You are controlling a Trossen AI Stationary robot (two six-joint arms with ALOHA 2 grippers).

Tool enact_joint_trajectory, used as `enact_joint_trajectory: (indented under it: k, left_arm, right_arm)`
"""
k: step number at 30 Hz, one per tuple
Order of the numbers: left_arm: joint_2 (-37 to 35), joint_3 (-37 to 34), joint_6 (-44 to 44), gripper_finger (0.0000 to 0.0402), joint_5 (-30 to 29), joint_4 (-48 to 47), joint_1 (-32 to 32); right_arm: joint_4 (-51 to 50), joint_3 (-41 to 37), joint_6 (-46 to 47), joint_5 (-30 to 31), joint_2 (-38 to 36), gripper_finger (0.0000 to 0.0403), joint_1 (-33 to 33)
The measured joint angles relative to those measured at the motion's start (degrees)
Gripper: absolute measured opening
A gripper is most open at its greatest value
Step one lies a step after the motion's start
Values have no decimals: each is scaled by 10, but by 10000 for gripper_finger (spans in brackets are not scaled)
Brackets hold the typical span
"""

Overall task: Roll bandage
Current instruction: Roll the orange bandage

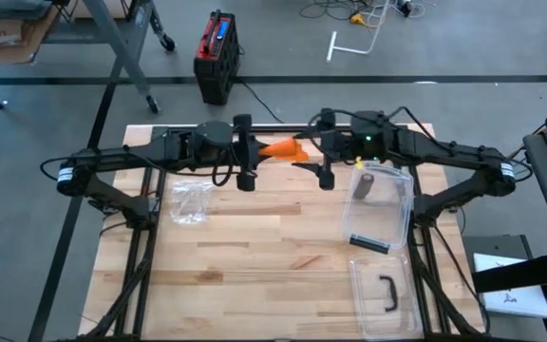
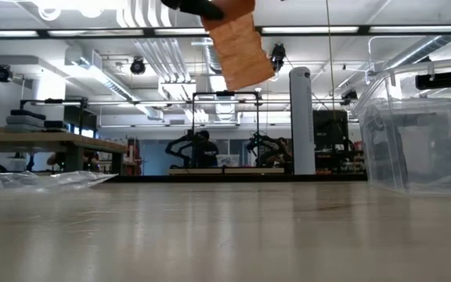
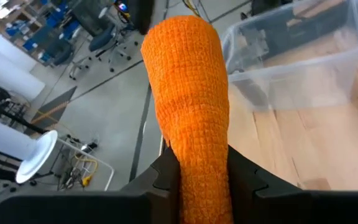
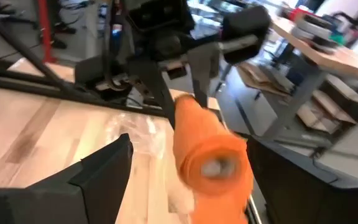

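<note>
The orange bandage (image 1: 284, 148) hangs in the air over the table's far middle, between my two grippers. In the low view it shows high above the tabletop (image 2: 239, 47). My left gripper (image 3: 202, 173) is shut on one end of it, and the bandage reaches away from the fingers as a thick roll (image 3: 188, 74). My right gripper (image 4: 188, 171) is open. Its two fingers stand wide apart on either side of the roll's round end (image 4: 214, 160), which faces it. My left gripper pinches the bandage's near end (image 3: 204, 186) between its two fingers (image 3: 166, 177). The fingers come nearly level from the table's left and lie along the bandage. The bandage sticks out past the fingertips toward my right gripper, lifted clear of the table.
A clear plastic box (image 1: 385, 204) with dark things in it stands right of middle, and its lid (image 1: 385, 294) with a black handle lies near the front right. A crumpled clear bag (image 1: 188, 201) lies at the left. Bare wood spreads across the middle and front.
</note>
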Motion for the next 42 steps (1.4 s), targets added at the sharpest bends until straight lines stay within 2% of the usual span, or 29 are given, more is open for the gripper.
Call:
enact_joint_trajectory:
  k: [5,9,20,27,31,38,42]
  left_arm:
    - [0,0,11,75,0,-24,-9]
    - [0,0,14,69,0,-40,-13]
    - [-4,0,14,77,-25,-39,-13]
    - [-4,0,14,67,-24,-31,-13]
    - [-4,0,14,73,-24,-29,-13]
    - [-5,0,14,71,-24,-25,-16]
    - [-5,0,14,65,-24,-22,-20]
  right_arm:
    - [-21,39,-50,-1,43,306,0]
    - [-21,55,-78,14,66,288,0]
    - [-33,57,-80,14,82,180,0]
    - [-47,57,-80,14,81,137,0]
    - [-49,57,-78,14,81,139,0]
    - [-54,57,-58,10,81,186,0]
    - [-50,57,-60,9,84,198,0]
